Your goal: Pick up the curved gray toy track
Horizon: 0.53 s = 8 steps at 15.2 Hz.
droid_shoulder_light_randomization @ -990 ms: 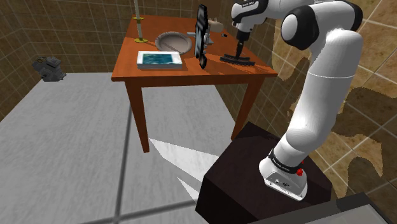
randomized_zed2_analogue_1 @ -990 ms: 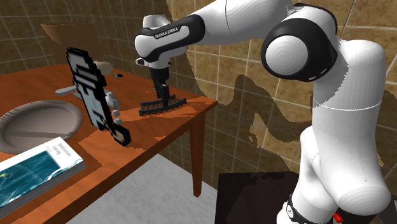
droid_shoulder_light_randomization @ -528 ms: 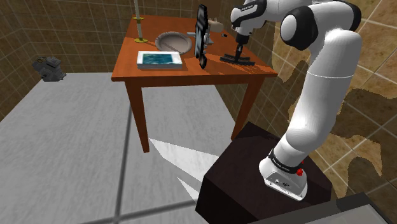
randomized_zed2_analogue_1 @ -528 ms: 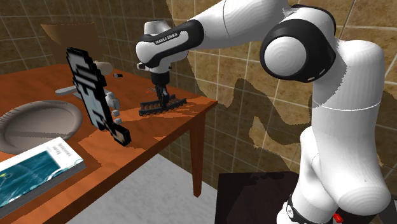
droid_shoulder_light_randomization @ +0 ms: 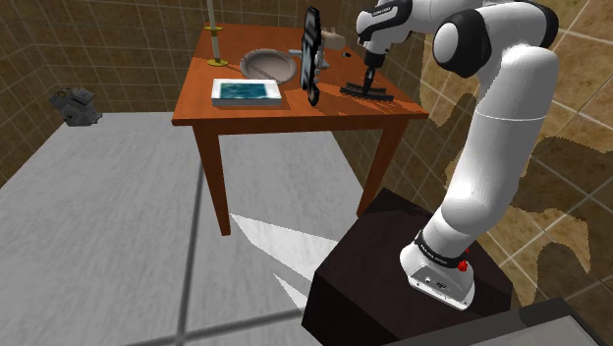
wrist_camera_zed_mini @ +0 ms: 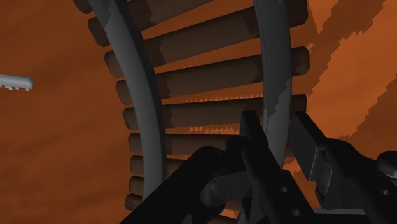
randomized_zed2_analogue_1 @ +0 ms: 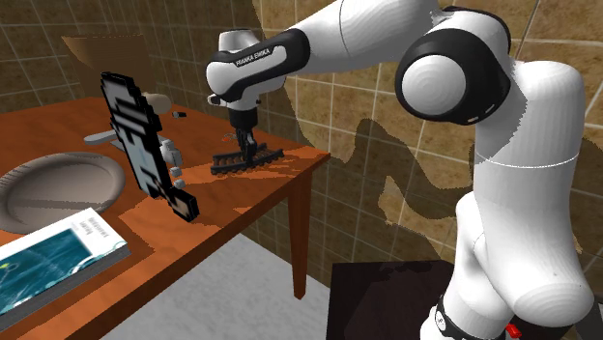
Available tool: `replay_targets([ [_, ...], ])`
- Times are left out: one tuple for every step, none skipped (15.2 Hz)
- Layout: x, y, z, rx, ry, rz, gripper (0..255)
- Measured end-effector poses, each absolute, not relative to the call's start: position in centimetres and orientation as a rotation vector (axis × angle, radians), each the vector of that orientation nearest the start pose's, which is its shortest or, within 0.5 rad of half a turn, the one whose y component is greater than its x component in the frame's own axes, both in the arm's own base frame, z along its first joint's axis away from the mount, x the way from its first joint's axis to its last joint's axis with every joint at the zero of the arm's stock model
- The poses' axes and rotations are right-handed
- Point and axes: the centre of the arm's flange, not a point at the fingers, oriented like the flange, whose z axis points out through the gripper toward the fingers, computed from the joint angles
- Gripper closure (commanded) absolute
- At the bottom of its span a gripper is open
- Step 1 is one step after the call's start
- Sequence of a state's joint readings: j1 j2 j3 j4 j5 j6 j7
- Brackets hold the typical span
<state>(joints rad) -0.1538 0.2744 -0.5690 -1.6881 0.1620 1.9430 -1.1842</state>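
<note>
Track (droid_shoulder_light_randomization: 365, 91) sits on the worktop (droid_shoulder_light_randomization: 295, 108), upper middle in the shoulder view. Tool (wrist_camera_zed_mini: 280, 130) has dropped, pinching one rail; lift next.

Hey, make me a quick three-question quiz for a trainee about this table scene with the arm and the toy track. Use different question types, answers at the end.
1. True or false: the pincer hangs over the gray plate.
2. Multiple choice: in the wrist view, the pincer's fingers stand either side of: A) one gray rail of the toy track; B) both rails; C) a brown tie alone.
3. Short answer: which blue-covered thing lies on the table beside the plate?
Key: 1 false, it is down at the toy track. 2 A. 3 the book.
</note>
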Motion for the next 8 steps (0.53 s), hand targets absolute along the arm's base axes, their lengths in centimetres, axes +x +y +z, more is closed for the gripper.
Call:
replay_targets([
  [50.1, -38.8, 46.3, -3.089, -0.663, -0.03, 255],
  [50.0, -38.8, 46.9, -3.089, -0.663, -0.03, 255],
  [50.2, -38.8, 47.4, -3.089, -0.663, -0.03, 255],
  [50.2, -38.8, 47.8, -3.089, -0.663, -0.03, 255],
  [50.1, -38.8, 48.3, -3.089, -0.663, -0.03, 255],
  [50.2, -38.8, 48.8, -3.089, -0.663, -0.03, 255],
  [50.1, -38.8, 49.3, -3.089, -0.663, -0.03, 255],
  [50.1, -38.8, 49.8, -3.089, -0.663, -0.03, 255],
])
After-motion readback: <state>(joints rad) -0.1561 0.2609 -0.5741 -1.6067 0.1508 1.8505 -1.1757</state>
